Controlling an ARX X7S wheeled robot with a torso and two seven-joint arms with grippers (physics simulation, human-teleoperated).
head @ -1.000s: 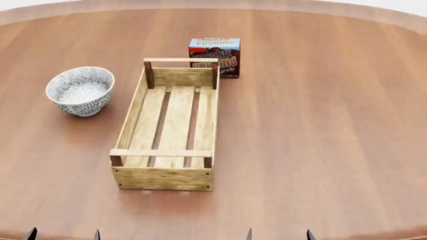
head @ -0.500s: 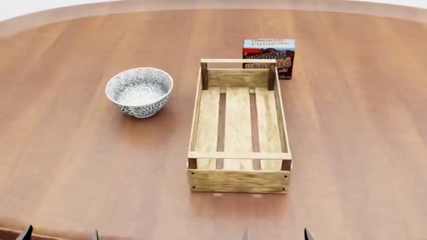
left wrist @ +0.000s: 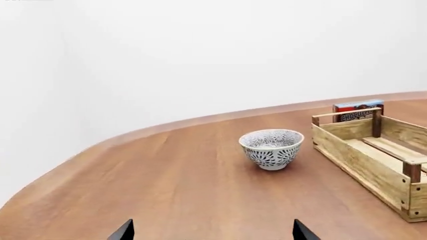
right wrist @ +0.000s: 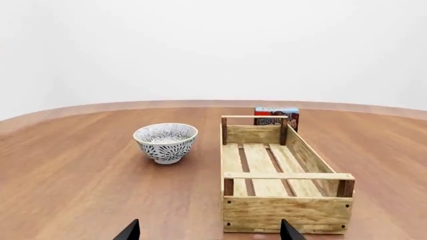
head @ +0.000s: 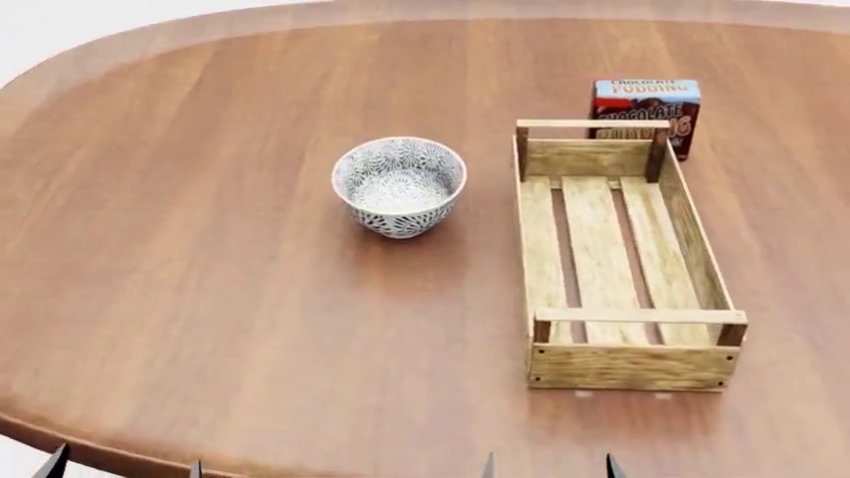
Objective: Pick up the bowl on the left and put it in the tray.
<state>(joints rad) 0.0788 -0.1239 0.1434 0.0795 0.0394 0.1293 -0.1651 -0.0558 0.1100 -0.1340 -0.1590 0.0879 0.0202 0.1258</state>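
The broad, rounded, red-brown wooden table [head: 199, 299] fills the head view. On it, toward 3 o'clock, lies the long rectangular light-wood slatted tray [head: 624, 254], its length running from 12 to 6, empty, with a raised crossbar at each end. At about 9 o'clock of the tray's far half, near it but apart, stands the round, deep white ceramic bowl with a dense grey-black floral pattern [head: 398, 186], upright and resting on the table, not yet picked up. Just beyond the tray's far end, at 12 o'clock, stands a small blue-and-brown chocolate pudding box [head: 646, 115].

As a judgement, the bowl's deep, smooth, curved wall is the main risk: a pinch on the rim set off-centre could let it slip or tip. When it is carried toward 3 o'clock, too low a path could knock it against the tray's near side wall or a crossbar. A loose sweep past the far end could also bump the pudding box.

Both arms sit low and back, at the table's 6 o'clock edge. Only dark fingertips show. The left end effector [left wrist: 212, 232] has its tips set wide apart, empty, facing the bowl. The right end effector [right wrist: 209, 231] is likewise spread wide and empty, facing the tray's near end.
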